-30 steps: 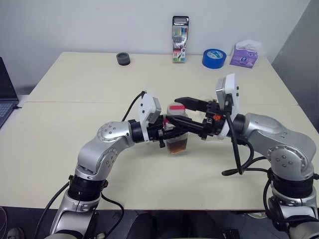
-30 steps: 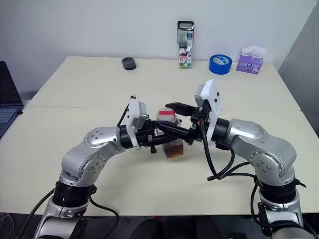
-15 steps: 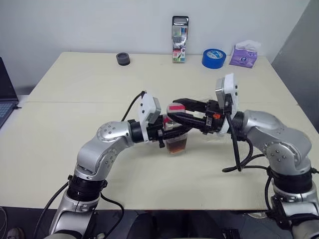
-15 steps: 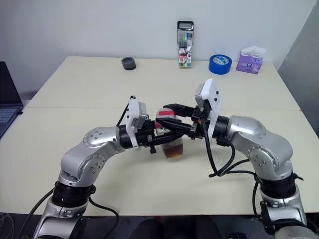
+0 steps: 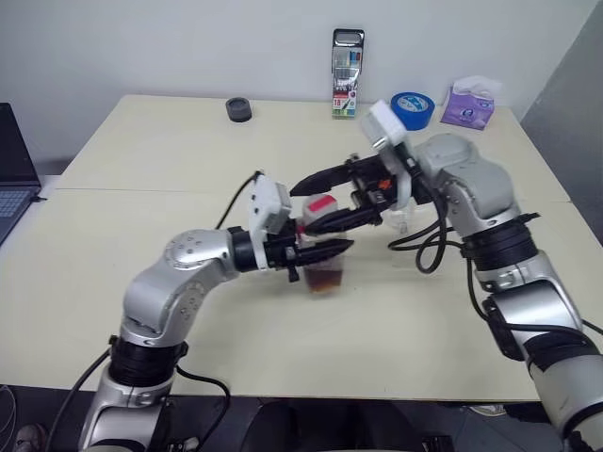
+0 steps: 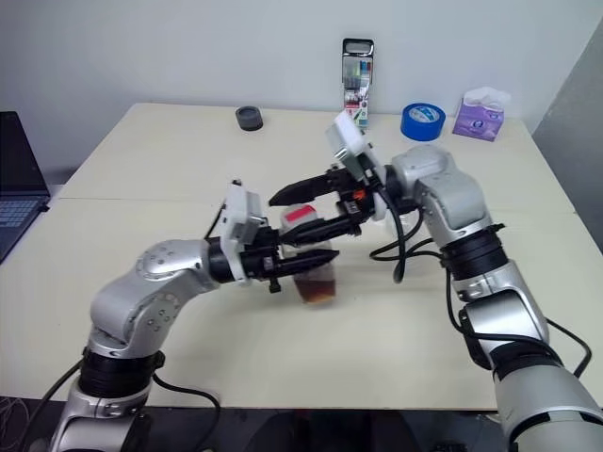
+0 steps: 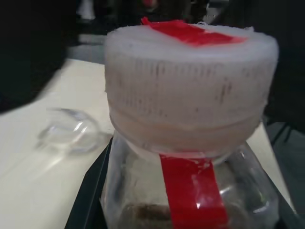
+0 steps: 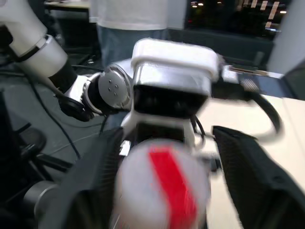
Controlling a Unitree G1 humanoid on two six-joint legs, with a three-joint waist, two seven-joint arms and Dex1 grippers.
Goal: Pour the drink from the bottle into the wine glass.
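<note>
**White cap turned, now being let go**

Clear plastic, the bottle [image 5: 323,260] stands near the table's [image 5: 141,179] middle, clamped by my left gripper [image 5: 320,252]. My right gripper [image 5: 323,200] is wide around the cap [image 5: 320,204]. The wine glass [image 5: 400,221] is just right; a crooked closing could tip the bottle.

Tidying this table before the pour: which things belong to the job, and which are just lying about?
Job:
bottle with the drink, in the left gripper
wine glass
right gripper, open around the cap

Lying about:
marker pack
blue tape roll
tissue pack
dark round object
laptop
</note>
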